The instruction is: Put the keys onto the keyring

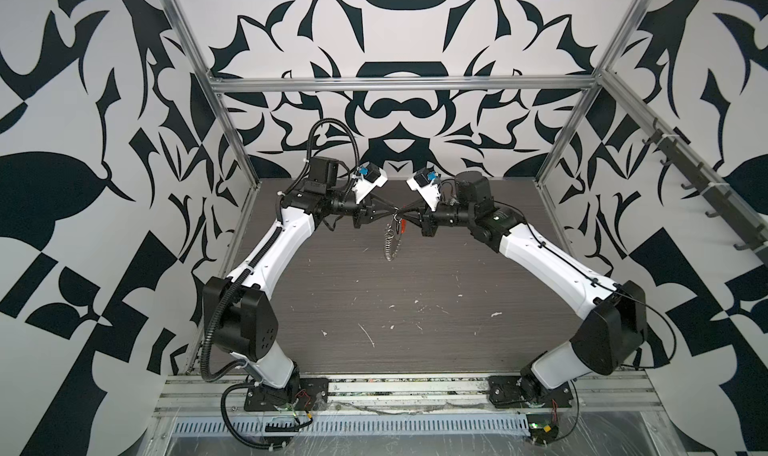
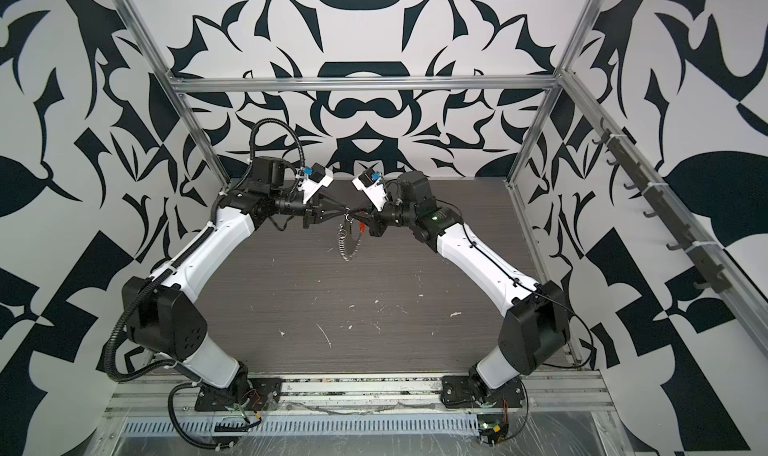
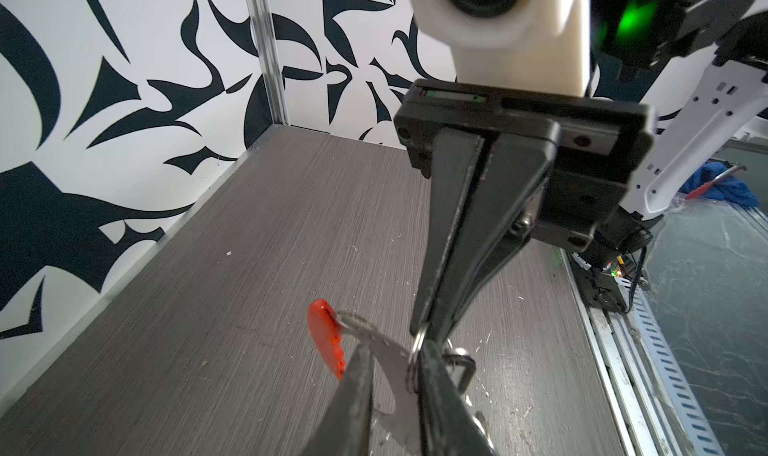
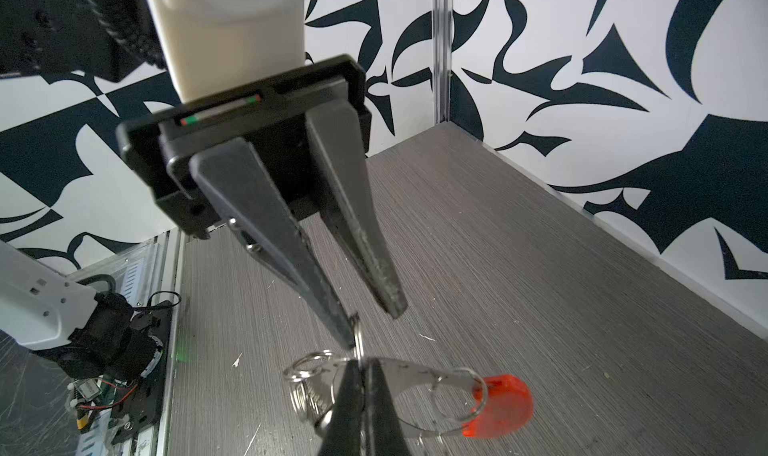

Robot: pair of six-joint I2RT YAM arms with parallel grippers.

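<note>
While right gripper [image 3: 426, 329] is clamping the keyring [image 1: 389, 242] in mid-air toward the table's [image 1: 415, 329] far edge, left gripper [image 4: 374, 325] is standing slightly parted, one tip touching it. Key: can't pick it out. Risk: left closing off-target, twisting the loop, knocking it loose.

no readable text, labels or numbers (wall pattern [image 1: 399, 100] purely abstract)

The keyring [image 1: 389, 246] hangs over the table [image 1: 415, 329], toward 12 o'clock from its middle in both top views. Its silvery coiled loop droops to 6 o'clock. A red plastic section [image 4: 500, 408] sits near 2 o'clock, with a small split ring [image 4: 309, 366] up top.
</note>
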